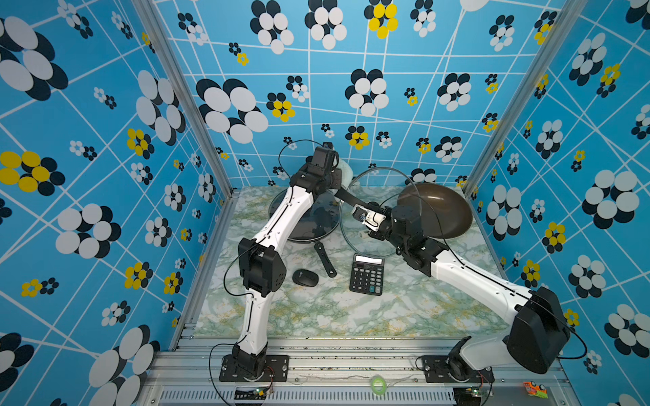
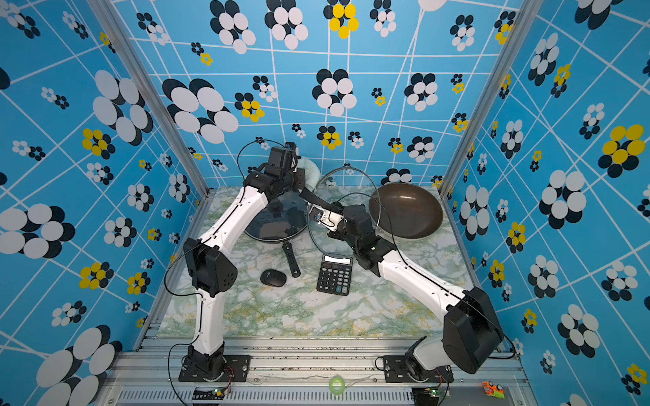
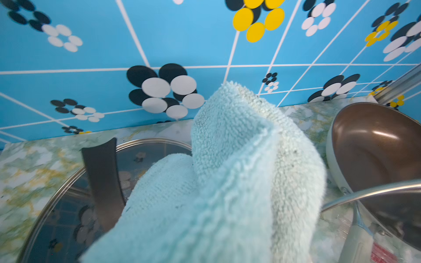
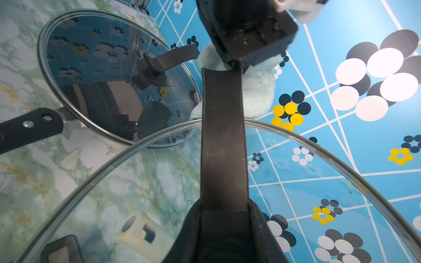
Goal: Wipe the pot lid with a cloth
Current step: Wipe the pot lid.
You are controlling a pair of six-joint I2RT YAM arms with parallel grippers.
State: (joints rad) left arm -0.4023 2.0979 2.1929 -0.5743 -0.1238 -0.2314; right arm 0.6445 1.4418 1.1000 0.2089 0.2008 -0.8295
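Note:
The pot lid (image 1: 373, 182) (image 2: 346, 179) is clear glass with a steel rim and a long black handle (image 4: 224, 148). It stands on edge above the table, tilted, and my right gripper (image 4: 224, 211) is shut on that handle (image 1: 348, 198). My left gripper (image 1: 336, 175) is up at the back, shut on the cloth (image 3: 227, 170), a mint-green terry towel that hides its jaws. The bunched cloth (image 1: 347, 172) (image 2: 311, 168) (image 4: 257, 91) hangs by the tip of the handle, near the lid's upper left rim. Whether it touches the glass I cannot tell.
A second glass lid (image 1: 306, 218) (image 4: 109, 75) lies on a black pan at the back left, with the pan handle (image 1: 325, 260) pointing forward. A brown pan (image 1: 436, 211) (image 3: 376, 148) leans at the back right. A black calculator (image 1: 366, 274) and a black mouse (image 1: 305, 277) lie mid-table.

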